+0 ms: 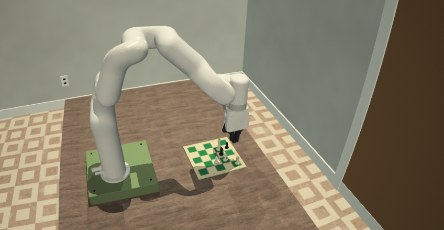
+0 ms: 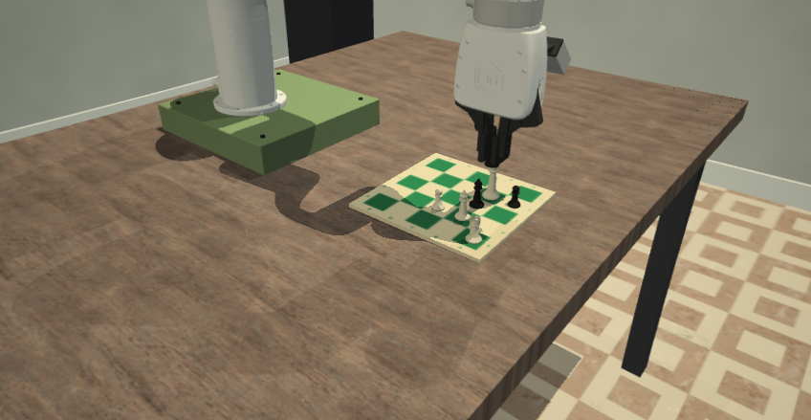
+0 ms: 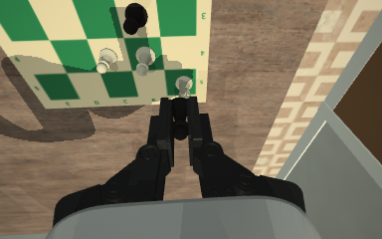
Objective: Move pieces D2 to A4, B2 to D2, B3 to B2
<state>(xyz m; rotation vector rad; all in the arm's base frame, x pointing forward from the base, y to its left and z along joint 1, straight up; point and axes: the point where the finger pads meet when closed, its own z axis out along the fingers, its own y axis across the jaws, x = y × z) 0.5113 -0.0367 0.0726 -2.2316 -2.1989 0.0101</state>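
My gripper (image 1: 234, 140) (image 2: 493, 160) (image 3: 179, 112) is shut on a black piece (image 3: 180, 130) with a round head, raised above the board (image 1: 199, 176) (image 2: 480, 256) (image 3: 203, 30). Its lower end is hidden. Square D2 (image 1: 202, 153) (image 2: 448, 179) is bare. Square A4 (image 2: 490, 227) (image 3: 184, 50) is bare. A tall white piece (image 1: 219, 145) (image 2: 493, 187) stands upright on B2, its top partly hidden in the exterior view. A black piece (image 1: 221, 151) (image 2: 476, 196) (image 3: 136, 16) stands upright on B3.
A black pawn (image 1: 226, 145) (image 2: 514, 196) stands on A2. White pieces stand on B4 (image 1: 224, 157) (image 2: 462, 208) (image 3: 145, 56), C4 (image 1: 216, 161) (image 2: 437, 201) (image 3: 108, 56) and A5 (image 1: 237, 161) (image 2: 473, 231) (image 3: 183, 83). The green base (image 1: 146, 156) (image 2: 336, 99) carries the arm.
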